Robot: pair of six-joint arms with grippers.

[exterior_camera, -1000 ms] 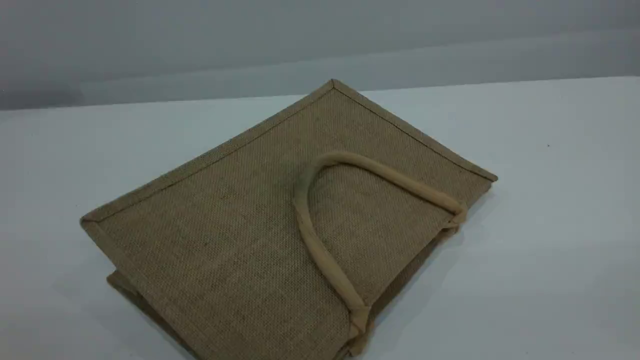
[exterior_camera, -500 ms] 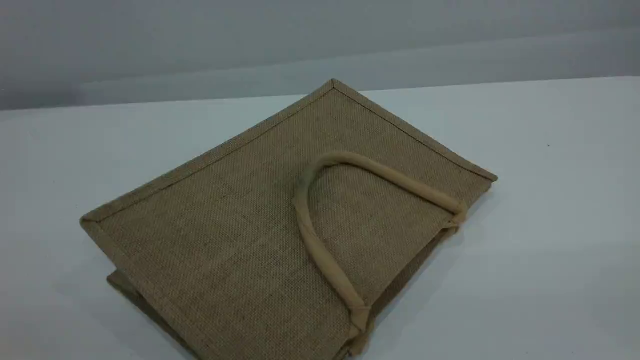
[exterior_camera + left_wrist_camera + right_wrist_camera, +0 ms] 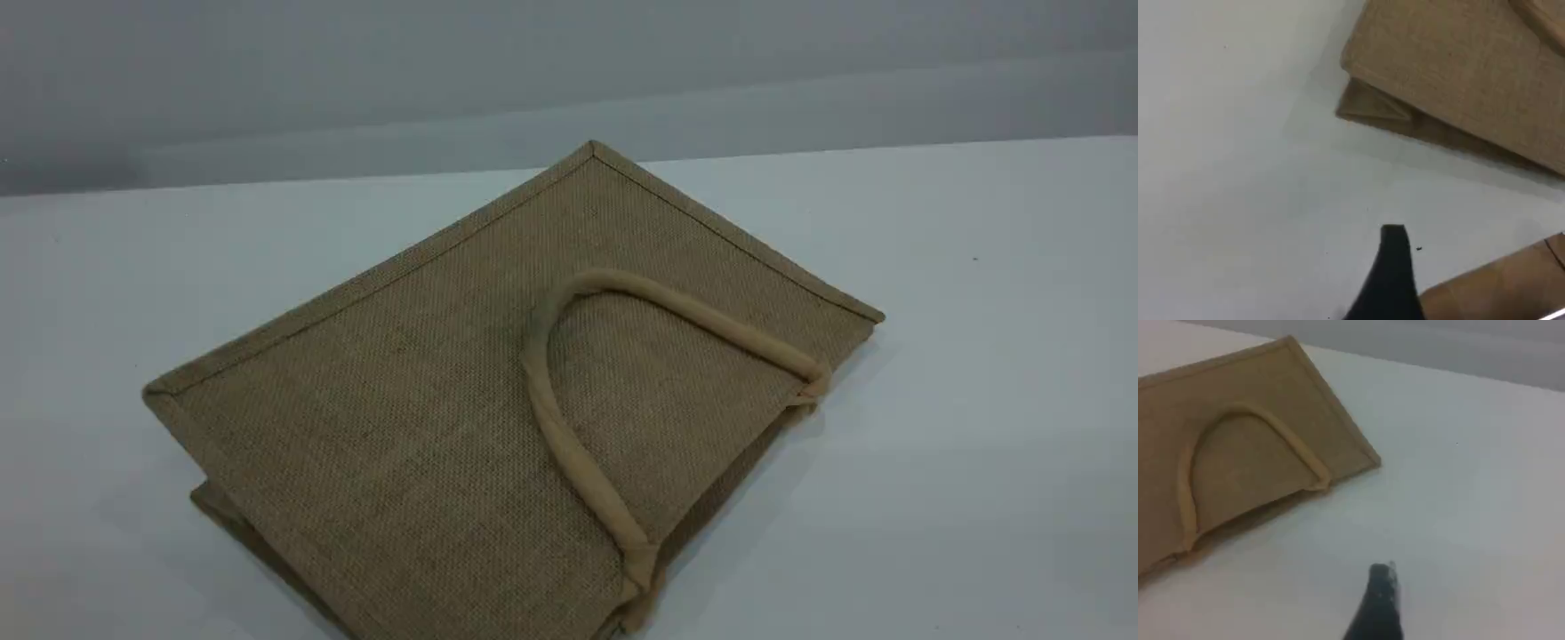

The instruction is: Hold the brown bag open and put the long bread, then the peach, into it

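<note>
The brown bag [image 3: 427,427] lies flat on the white table, one beige loop handle [image 3: 613,283] folded back over its upper face. Its mouth edge points to the lower right and is closed flat. The left wrist view shows a bag corner [image 3: 1458,67] beyond the left gripper's dark fingertip [image 3: 1395,267], well apart from it. In the right wrist view the bag [image 3: 1251,453] and its handle [image 3: 1238,410] lie up and left of the right gripper's fingertip [image 3: 1379,600]. Neither fingertip touches or holds anything. The long bread and the peach are out of view. No arm shows in the scene view.
Bare white tabletop [image 3: 960,356] surrounds the bag, with a grey wall [image 3: 356,80] behind it. A brown board-like surface [image 3: 1505,293] sits at the lower right of the left wrist view.
</note>
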